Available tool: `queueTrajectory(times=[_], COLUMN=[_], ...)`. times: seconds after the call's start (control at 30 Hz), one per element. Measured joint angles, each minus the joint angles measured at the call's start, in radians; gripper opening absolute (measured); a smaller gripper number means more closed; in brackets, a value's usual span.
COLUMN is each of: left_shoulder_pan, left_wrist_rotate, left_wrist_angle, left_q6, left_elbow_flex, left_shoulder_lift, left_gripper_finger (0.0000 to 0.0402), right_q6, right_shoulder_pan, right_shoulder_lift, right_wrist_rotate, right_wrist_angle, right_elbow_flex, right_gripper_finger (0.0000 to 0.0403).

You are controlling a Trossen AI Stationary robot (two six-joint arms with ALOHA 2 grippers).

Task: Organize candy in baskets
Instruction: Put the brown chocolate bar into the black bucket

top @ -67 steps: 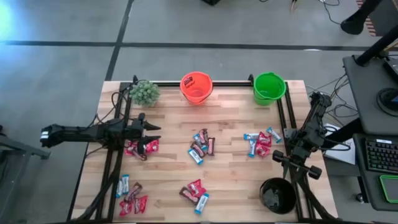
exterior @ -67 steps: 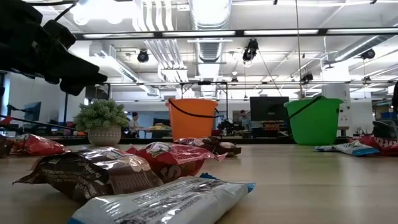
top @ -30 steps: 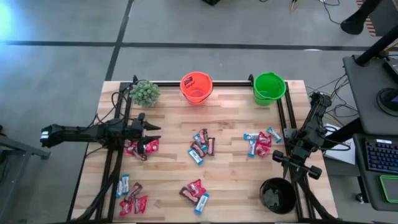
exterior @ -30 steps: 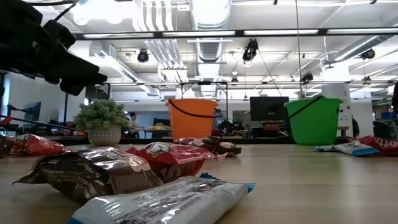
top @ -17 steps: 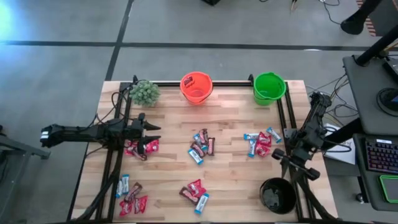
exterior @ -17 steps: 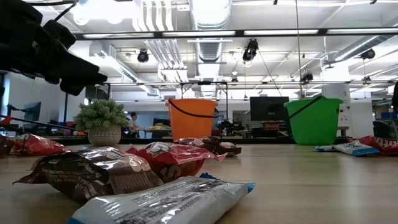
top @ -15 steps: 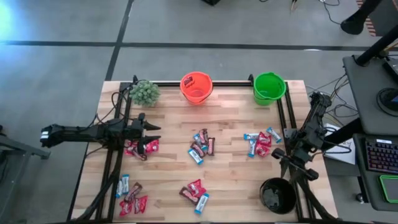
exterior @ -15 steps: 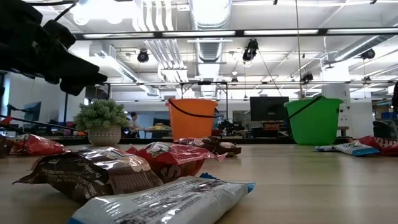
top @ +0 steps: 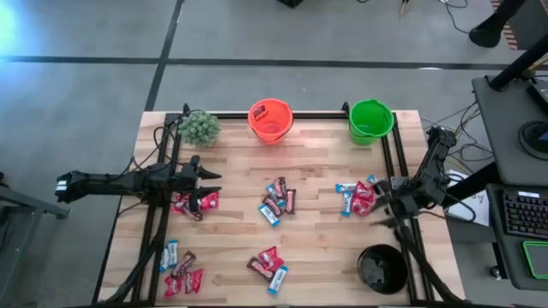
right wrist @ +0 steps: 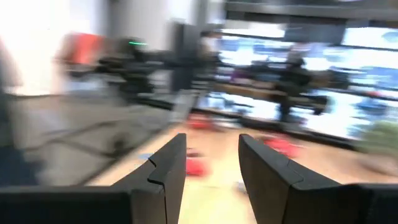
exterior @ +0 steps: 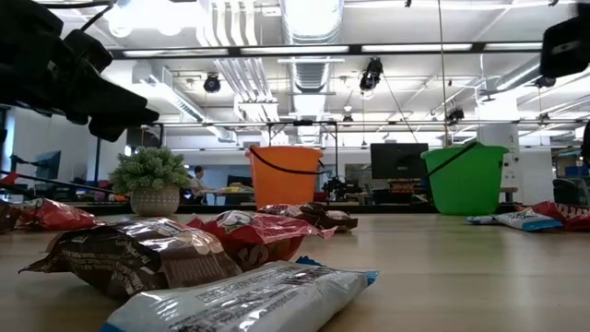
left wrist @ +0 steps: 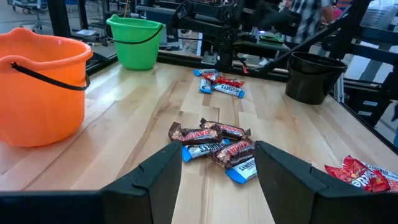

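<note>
Candy lies in several small heaps on the wooden table: one in the middle (top: 278, 201), one at the right (top: 356, 198), one at the left (top: 195, 204), and two near the front edge (top: 180, 270) (top: 268, 267). The orange basket (top: 270, 120) and the green basket (top: 371, 121) stand at the far edge. The black basket (top: 382, 268) stands at the near right. My left gripper (top: 214, 185) hovers open above the left heap and holds nothing (left wrist: 217, 174). My right gripper (top: 379, 202) is open and holds nothing, just right of the right heap (right wrist: 212, 168).
A small fuzzy green plant (top: 199, 127) in a pot stands at the far left corner. Black frame rails (top: 158, 222) run along the table's left, right and far sides. Bare wood lies between the heaps and in front of the orange and green baskets.
My right gripper has swung round at the wrist and rolled: it pointed toward the table's near edge and now points toward the table's left, at the right candy heap. The right wrist view is smeared by this turn. My left arm and the candy have kept still.
</note>
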Motion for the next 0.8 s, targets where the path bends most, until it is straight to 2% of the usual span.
queueTrajectory(times=[0.1, 0.2, 0.37, 0.8], left_shoulder_pan=[0.0, 0.0, 0.0, 0.0], left_wrist_rotate=[0.0, 0.0, 0.0, 0.0], left_wrist_angle=[0.0, 0.0, 0.0, 0.0], left_q6=[0.0, 0.0, 0.0, 0.0], left_elbow_flex=[0.0, 0.0, 0.0, 0.0], left_shoulder_lift=[0.0, 0.0, 0.0, 0.0], left_gripper_finger=[0.0185, 0.0185, 0.0185, 0.0185], right_q6=[-0.089, -0.143, -0.124, 0.188], right_shoulder_pan=[-0.001, -0.001, -0.001, 0.0], right_shoulder_lift=[0.0, 0.0, 0.0, 0.0], right_wrist_rotate=[0.188, 0.279, 0.286, 0.281], right_wrist_angle=[0.04, 0.084, 0.091, 0.09], right_elbow_flex=[0.0, 0.0, 0.0, 0.0], right_gripper_finger=[0.0134, 0.0134, 0.0134, 0.0134])
